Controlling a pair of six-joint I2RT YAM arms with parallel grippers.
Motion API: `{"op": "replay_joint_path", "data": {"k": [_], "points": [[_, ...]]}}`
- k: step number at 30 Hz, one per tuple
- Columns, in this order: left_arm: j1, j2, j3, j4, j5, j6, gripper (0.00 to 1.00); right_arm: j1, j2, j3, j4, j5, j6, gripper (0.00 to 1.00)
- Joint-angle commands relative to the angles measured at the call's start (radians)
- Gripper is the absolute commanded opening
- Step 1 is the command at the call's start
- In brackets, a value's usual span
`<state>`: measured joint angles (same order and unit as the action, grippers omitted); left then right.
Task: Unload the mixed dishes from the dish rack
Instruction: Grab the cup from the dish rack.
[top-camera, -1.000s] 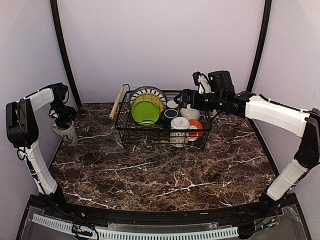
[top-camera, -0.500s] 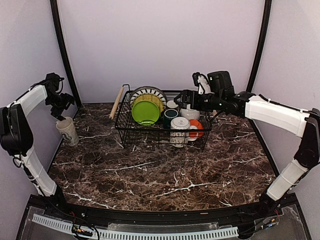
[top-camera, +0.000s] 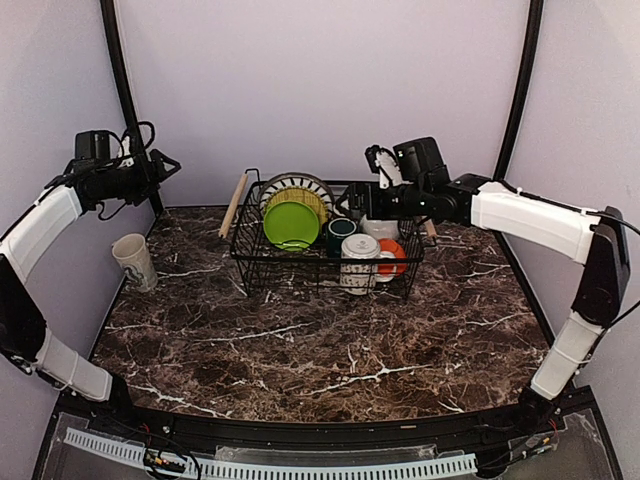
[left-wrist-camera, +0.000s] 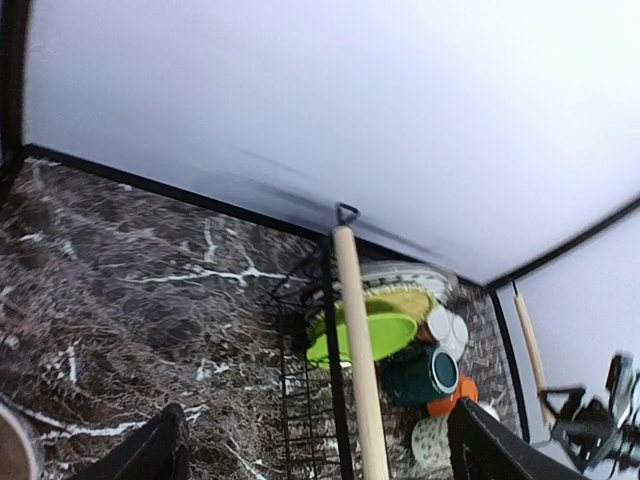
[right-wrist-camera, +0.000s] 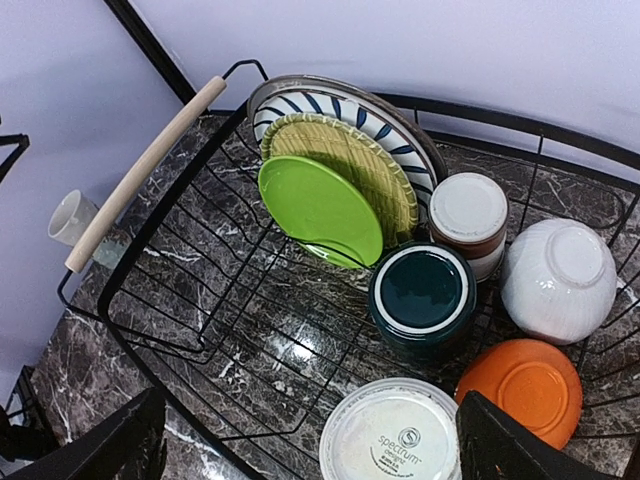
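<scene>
The dish rack (top-camera: 300, 272) stands at the back middle of the table. It holds the lime-green plate (right-wrist-camera: 318, 208), a yellow plate (right-wrist-camera: 370, 170), a striped plate (right-wrist-camera: 330, 105), the dark green mug (right-wrist-camera: 422, 295), a brown-banded mug (right-wrist-camera: 468, 215), a white bowl (right-wrist-camera: 558, 275), an orange bowl (right-wrist-camera: 520, 385) and an upturned pale mug (right-wrist-camera: 390, 435). My right gripper (right-wrist-camera: 315, 440) hangs open and empty over the rack's right half (top-camera: 356, 203). My left gripper (top-camera: 163, 166) is raised near the back left wall, open and empty (left-wrist-camera: 320, 450). A pale mug (top-camera: 134, 262) stands upright on the table below it.
Wooden rod handles (top-camera: 234, 205) run along the rack's short sides. Black frame posts (top-camera: 128, 110) rise at the back corners. The marble tabletop (top-camera: 330, 350) stretches from the rack to the near edge.
My left gripper opened and let go of the pale mug, then rose up and back towards the wall. The mug stays on the table. My right gripper shifted slightly left over the rack.
</scene>
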<state>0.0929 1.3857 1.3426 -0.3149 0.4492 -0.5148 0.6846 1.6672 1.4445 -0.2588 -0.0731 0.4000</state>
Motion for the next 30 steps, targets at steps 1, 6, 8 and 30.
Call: {"op": "replay_joint_path", "data": {"k": [1,6,8,30], "points": [[-0.120,-0.026,-0.030,0.085,0.138,0.224,0.89,0.034,0.058,0.089,-0.088,0.044,-0.083,0.99],[-0.158,-0.028,-0.052,0.120,0.183,0.270,0.87,0.038,0.111,0.156,-0.159,0.053,-0.117,0.99],[-0.166,-0.030,-0.052,0.114,0.191,0.292,0.86,0.038,0.137,0.188,-0.196,0.065,-0.128,0.99],[-0.421,-0.013,0.038,0.021,0.129,0.297,0.83,0.037,0.410,0.480,-0.653,0.143,-0.176,0.99]]}}
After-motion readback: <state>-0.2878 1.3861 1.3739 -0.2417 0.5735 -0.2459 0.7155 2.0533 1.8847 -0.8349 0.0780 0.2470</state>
